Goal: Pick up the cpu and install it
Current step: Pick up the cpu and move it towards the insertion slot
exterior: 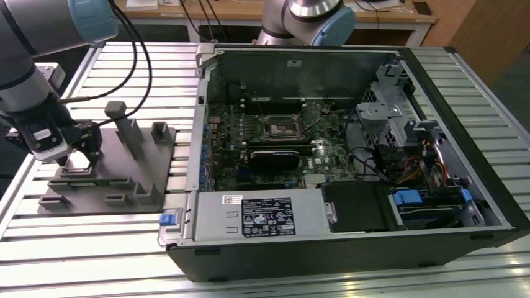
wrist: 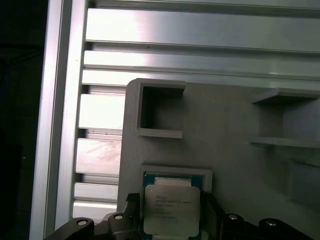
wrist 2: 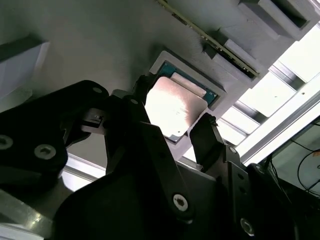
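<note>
The cpu (wrist 2: 176, 107), a small square chip with a silvery top, sits at its raised pocket in the grey fixture plate (exterior: 124, 186) at the exterior view's left. My gripper (exterior: 80, 162) is down over that pocket. In both wrist views its black fingers (wrist 2: 205, 132) stand tight against two opposite edges of the cpu (wrist: 171, 209), so the gripper (wrist: 170, 210) is shut on it. The chip's lower corner overlaps the pocket's rim, so it looks slightly raised. The black square socket (exterior: 282, 128) lies open on the motherboard inside the computer case.
The open computer case (exterior: 348, 155) fills the middle and the exterior view's right, with its metal wall (exterior: 198, 124) facing the fixture. Grey upright blocks (exterior: 128, 133) stand on the fixture beside my gripper. A second arm's base (exterior: 306, 18) stands behind the case.
</note>
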`<state>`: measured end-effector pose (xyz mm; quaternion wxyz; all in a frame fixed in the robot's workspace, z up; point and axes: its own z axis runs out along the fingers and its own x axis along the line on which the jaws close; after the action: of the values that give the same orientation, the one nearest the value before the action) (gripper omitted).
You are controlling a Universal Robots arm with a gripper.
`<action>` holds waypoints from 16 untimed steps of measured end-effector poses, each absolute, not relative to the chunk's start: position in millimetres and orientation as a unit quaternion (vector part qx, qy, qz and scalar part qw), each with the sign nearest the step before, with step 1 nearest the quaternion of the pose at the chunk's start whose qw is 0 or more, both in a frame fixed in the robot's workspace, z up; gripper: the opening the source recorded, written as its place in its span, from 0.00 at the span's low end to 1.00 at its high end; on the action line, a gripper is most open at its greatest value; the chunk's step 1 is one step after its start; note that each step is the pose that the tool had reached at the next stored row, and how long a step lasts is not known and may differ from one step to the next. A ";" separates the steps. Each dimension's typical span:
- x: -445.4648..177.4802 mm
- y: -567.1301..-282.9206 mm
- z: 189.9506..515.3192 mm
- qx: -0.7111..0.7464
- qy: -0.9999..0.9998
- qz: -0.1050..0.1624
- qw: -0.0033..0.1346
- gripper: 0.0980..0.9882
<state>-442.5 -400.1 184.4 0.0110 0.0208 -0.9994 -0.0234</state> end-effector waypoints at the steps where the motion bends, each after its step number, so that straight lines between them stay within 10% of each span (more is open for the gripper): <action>1: -442.7 -400.1 184.5 0.021 -0.999 -0.023 0.011 0.59; 16: -444.4 -399.5 184.7 0.022 -0.999 -0.023 0.005 0.59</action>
<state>-444.4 -399.5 184.7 0.0052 0.0223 -0.9995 -0.0232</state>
